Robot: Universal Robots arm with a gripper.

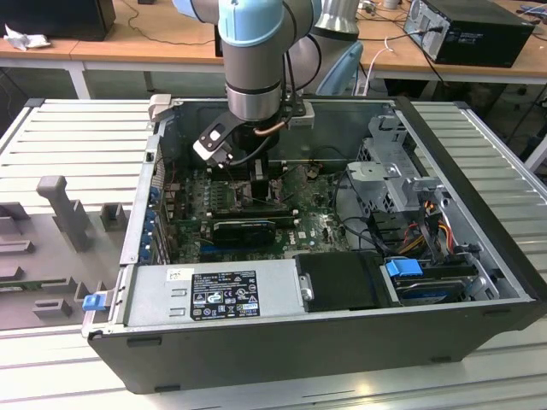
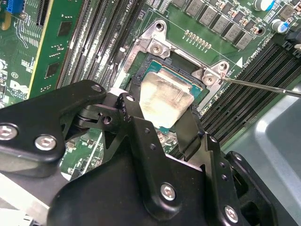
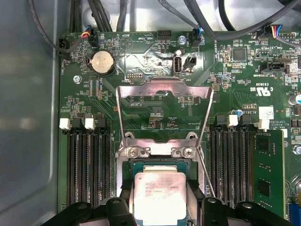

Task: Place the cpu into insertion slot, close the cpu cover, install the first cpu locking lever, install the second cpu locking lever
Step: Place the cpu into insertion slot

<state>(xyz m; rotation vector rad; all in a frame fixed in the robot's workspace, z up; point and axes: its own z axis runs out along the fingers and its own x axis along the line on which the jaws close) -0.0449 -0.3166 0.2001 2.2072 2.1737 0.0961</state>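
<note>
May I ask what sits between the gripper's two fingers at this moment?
The cpu, silvery top up, sits closely flanked by both fingers; this shows in both wrist views.

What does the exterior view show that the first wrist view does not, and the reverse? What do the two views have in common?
The exterior view gives the wide scene: the arm reaching down into the open computer case, with the power supply inside. The first wrist view gives the close detail: the tool gripping the cpu at the insertion slot, the cpu cover standing open, and a coin battery. Both share the green motherboard and the case's grey metal wall.
</note>
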